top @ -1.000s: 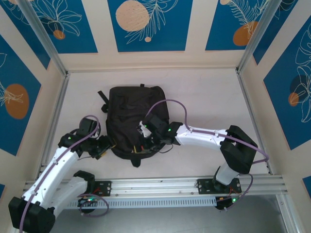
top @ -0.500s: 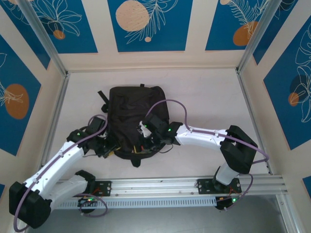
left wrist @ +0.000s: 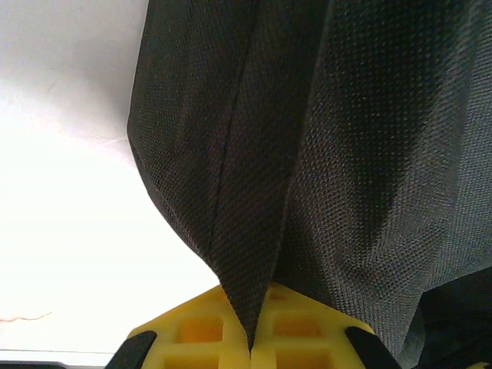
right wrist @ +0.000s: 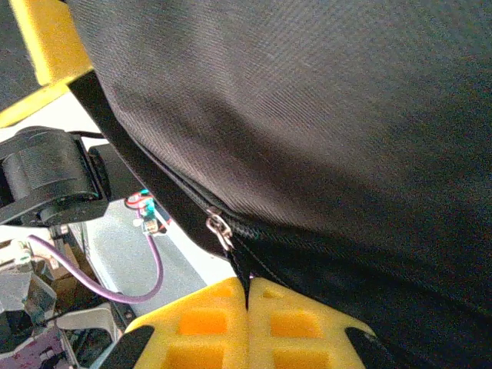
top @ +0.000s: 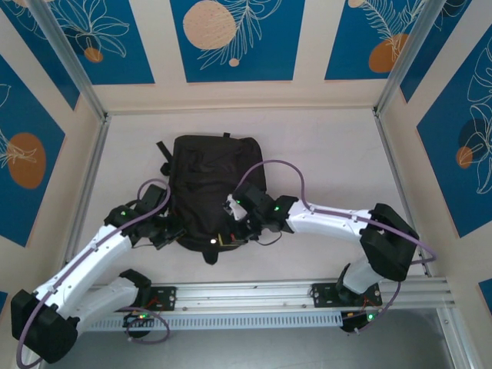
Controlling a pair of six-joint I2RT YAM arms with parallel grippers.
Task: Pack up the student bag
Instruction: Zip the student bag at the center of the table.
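At near edge of the student bag (top: 211,181), flat on table (top: 330,154), fabric is pinched by left gripper (left wrist: 252,338) at its left corner & right gripper (right wrist: 248,300) holds zip pull (right wrist: 219,229); grips should be lifted apart slowly.

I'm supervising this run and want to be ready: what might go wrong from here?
1. The left claw pinches only a thin fold of the student bag; pulling may let the fabric slip out.
2. The right claw grips the pull tab on the zipper slider, not the slider itself, so the zip may not move.
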